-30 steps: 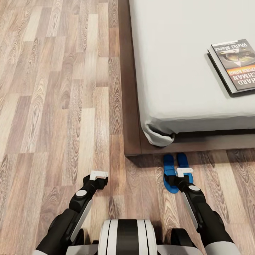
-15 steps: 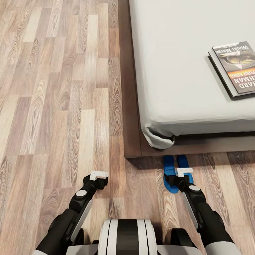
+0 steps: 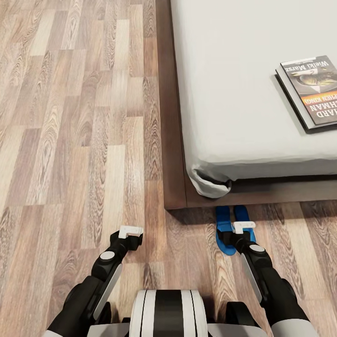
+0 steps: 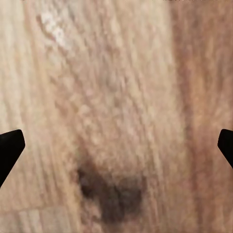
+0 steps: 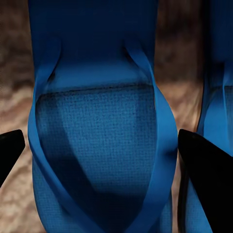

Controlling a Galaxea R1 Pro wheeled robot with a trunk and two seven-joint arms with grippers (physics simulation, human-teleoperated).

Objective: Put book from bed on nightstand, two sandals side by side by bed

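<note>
Head view: bed (image 3: 243, 93) with grey mattress on a dark wood frame, its near corner facing the robot; book (image 3: 311, 91) lying flat on the mattress near the view's right edge, cover up, readable lettering "Wielki Marsz", "KING" on an orange band and the cut-off white "HARD"; two blue sandals (image 3: 231, 224) side by side on the plank floor (image 3: 70, 140), just beside the bed's foot rail; right gripper (image 3: 244, 228) low over the sandals; left gripper (image 3: 130, 231) over bare floor, well apart from them.

Left wrist view: blurred wood grain with a dark knot; dark fingertips (image 4: 9, 148) at opposite edges, the left gripper wide and empty.

Right wrist view: one sandal (image 5: 97, 136) with its straps, between the fingertips (image 5: 206, 179); the right gripper closed in on its two sides; second sandal (image 5: 218, 97) just beside.
</note>
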